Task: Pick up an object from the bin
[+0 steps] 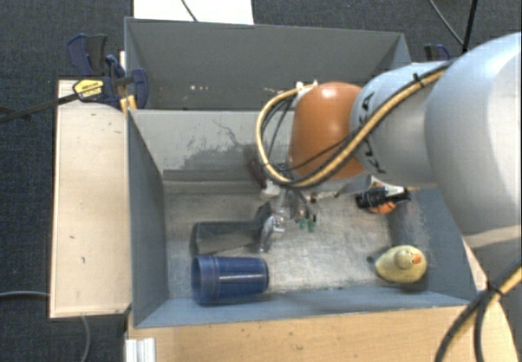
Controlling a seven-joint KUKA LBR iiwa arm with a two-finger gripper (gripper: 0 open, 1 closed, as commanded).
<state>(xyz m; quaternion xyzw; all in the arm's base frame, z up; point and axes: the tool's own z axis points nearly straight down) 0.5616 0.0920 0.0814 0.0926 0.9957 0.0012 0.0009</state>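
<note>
Closest to the lens you have the arm's fat pale-grey link (pixel 457 132), coming in from the right over the grey metal bin (pixel 147 214). Next down is the rounded orange wrist cover (pixel 326 136), with yellow-and-black cables (pixel 273 120) looped round its left side. Below the cover the gripper (pixel 276 226) sits low over the bin floor, about mid-bin and slightly left of centre. It is at the right end of a dark grey flat slab (pixel 222 234) that lies on the floor in the left half. Can't tell how far the gripper is open, or whether it has hold of the slab; the two look touching or just beside each other. Just in front of the slab, against the front wall at left, a dark blue plastic cylinder cup (pixel 230 279) lies on its side, its open end to the left. At front right a yellow rubber duck with an orange beak (pixel 400 264) sits near the front wall, well apart from the gripper. Behind the duck a dark grey tube-shaped piece (pixel 401 226) lies on the floor. Beside it, tucked under the arm, is a small orange-and-black item (pixel 379 200); you can't make out its kind.
</note>
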